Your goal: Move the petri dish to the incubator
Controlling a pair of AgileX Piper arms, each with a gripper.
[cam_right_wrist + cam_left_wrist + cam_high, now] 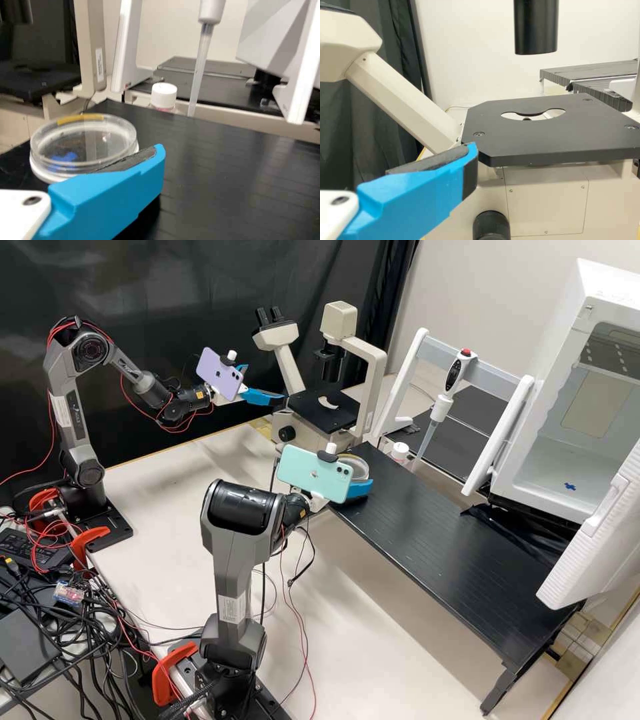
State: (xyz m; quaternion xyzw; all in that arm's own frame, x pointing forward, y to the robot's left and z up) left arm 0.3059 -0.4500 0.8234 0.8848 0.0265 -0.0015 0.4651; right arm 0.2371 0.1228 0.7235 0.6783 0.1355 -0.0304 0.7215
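Backed by pale wall (480, 293) and pleated black curtain (153, 300). Clear, round petri dish (82, 137) on the ribbed black stand (440, 540), touching the right gripper (367, 475); can't tell if clenched or released. Left gripper (265, 382) released, near the cream microscope (370, 363). Farther off, white-capped bottle (164, 96), hanging pipette (456, 373), open white incubator (610, 283). Beneath, smooth pale tabletop (160, 470).

A black curtain (160, 273) is hanging beside a pale wall (493, 293), and soft shadows are lying across the white table (153, 487) below.
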